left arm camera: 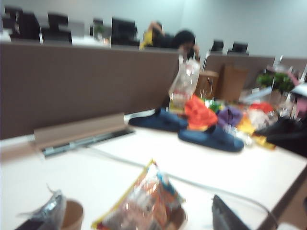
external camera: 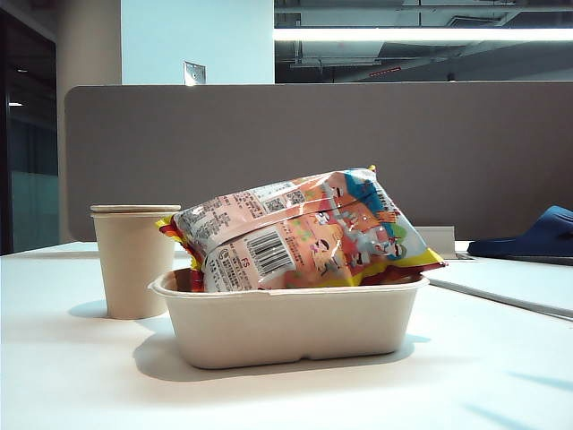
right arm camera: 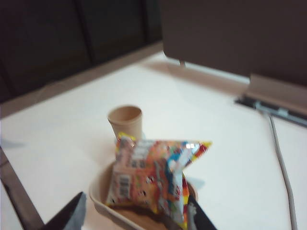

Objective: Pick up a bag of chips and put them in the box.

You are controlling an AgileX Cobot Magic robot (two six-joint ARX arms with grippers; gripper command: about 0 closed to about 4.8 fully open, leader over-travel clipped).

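White table (external camera: pixel 72 376) | glossy bag of chips (external camera: pixel 304 233) in fibre box (external camera: pixel 295 327) | left tool (left arm camera: pixel 129 218) spread | right tool (right arm camera: pixel 134 215) spread, empty

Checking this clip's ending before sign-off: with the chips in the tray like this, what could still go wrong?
The bag of chips sits tilted in the box, bulging above the rim, so it may slide out. The paper cup stands close beside the box; a nudge could tip it. The left gripper and right gripper both hover nearby, open.
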